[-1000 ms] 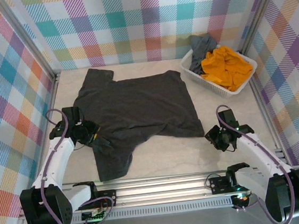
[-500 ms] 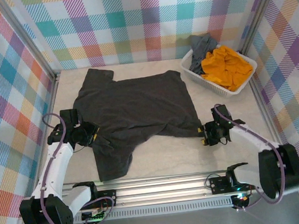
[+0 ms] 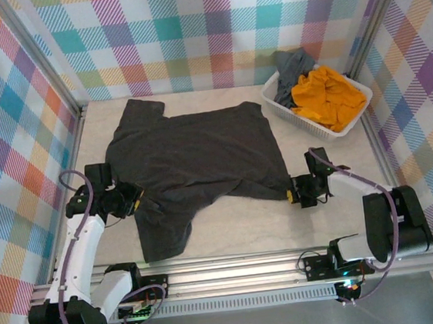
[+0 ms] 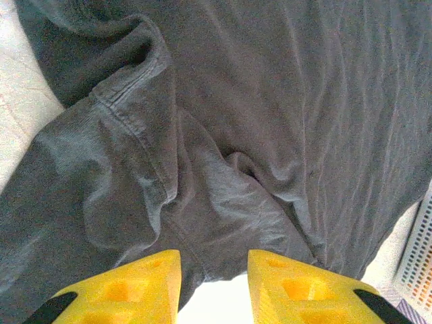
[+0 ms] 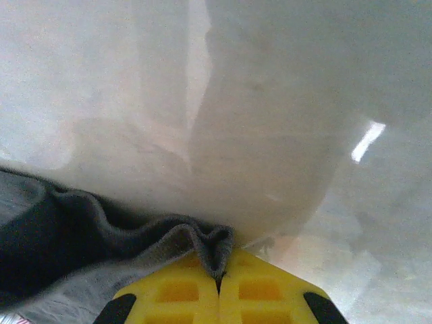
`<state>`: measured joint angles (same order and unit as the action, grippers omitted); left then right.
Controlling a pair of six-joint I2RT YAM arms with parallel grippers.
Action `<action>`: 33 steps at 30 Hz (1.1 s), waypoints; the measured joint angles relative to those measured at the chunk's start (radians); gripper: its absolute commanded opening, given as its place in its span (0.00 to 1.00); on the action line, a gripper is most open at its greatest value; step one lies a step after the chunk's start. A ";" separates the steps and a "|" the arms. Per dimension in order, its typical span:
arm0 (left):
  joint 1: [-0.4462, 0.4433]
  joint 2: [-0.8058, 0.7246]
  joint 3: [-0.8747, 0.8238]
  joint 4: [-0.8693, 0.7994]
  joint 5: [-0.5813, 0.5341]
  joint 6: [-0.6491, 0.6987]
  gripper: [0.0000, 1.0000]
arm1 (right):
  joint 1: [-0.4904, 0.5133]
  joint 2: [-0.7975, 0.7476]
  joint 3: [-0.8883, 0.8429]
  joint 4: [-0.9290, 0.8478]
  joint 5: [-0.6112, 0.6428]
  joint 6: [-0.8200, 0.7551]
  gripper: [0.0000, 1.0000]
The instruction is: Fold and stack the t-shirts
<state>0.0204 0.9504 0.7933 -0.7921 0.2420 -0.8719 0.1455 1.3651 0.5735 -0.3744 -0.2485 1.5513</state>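
From the top, I see the charcoal t-shirt (image 3: 200, 152) spread unfolded left of the basket (image 3: 297, 119). The basket holds 2 more t-shirts (image 3: 326, 96), and 0 are stacked.

Left wrist: my left gripper (image 4: 214, 270) stands parted and empty, well above the cloth's edge far from the basket.

Right wrist: my right gripper (image 5: 217, 262) is clenched on the basket-side hem.

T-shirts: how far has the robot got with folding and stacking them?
Done: nothing folded or stacked yet. In hand: the dark charcoal t-shirt lies spread on the table; the right gripper is pinching its near corner, the left gripper hovers open above the opposite edge. Left: folding it, then the mustard-orange t-shirt and grey t-shirt heaped in the white basket.
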 measured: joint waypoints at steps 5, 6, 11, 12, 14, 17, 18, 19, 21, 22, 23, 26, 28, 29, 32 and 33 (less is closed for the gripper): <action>0.000 -0.011 -0.019 -0.055 -0.026 0.016 0.41 | -0.081 0.071 0.153 0.031 0.070 -0.114 0.00; 0.000 -0.005 -0.032 -0.061 -0.026 0.022 0.42 | -0.097 0.086 0.185 0.034 0.072 -0.137 0.00; 0.000 0.047 -0.103 -0.070 -0.046 0.044 0.56 | -0.154 0.182 0.313 0.044 0.055 -0.266 0.00; 0.000 0.047 -0.106 -0.067 -0.050 0.050 0.57 | -0.157 0.195 0.323 0.043 0.049 -0.286 0.00; 0.000 0.043 -0.113 -0.023 -0.053 0.058 0.56 | -0.160 0.214 0.338 0.040 0.034 -0.320 0.00; 0.000 0.059 -0.130 0.072 -0.053 0.082 0.50 | -0.160 0.216 0.338 0.037 0.019 -0.350 0.00; 0.000 0.071 -0.137 0.100 -0.052 0.090 0.47 | -0.160 0.216 0.338 0.037 0.015 -0.357 0.00; 0.000 0.088 -0.150 0.138 -0.052 0.105 0.45 | -0.160 0.216 0.338 0.036 0.010 -0.363 0.00; 0.000 0.115 -0.174 0.199 -0.051 0.127 0.44 | -0.160 0.216 0.338 0.037 0.001 -0.368 0.00; 0.000 0.126 -0.183 0.222 -0.052 0.137 0.43 | -0.160 0.216 0.337 0.037 -0.002 -0.371 0.00; 0.000 0.138 -0.188 0.241 -0.053 0.149 0.42 | -0.160 0.216 0.337 0.037 -0.005 -0.373 0.00; 0.000 0.172 -0.190 0.293 -0.062 0.184 0.38 | -0.160 0.215 0.335 0.037 -0.012 -0.379 0.00; 0.000 0.192 -0.190 0.323 -0.069 0.197 0.37 | -0.160 0.215 0.329 0.040 -0.016 -0.382 0.00; 0.000 0.200 -0.190 0.335 -0.071 0.202 0.37 | -0.160 0.214 0.324 0.040 -0.018 -0.382 0.00; 0.000 0.213 -0.198 0.378 -0.071 0.209 0.37 | -0.160 0.210 0.317 0.040 -0.019 -0.383 0.00; 0.000 0.216 -0.203 0.389 -0.071 0.211 0.37 | -0.160 0.209 0.316 0.040 -0.019 -0.383 0.00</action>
<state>0.0200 1.1660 0.5907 -0.4026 0.1711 -0.6613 -0.0147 1.5738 0.8898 -0.3347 -0.2680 1.1687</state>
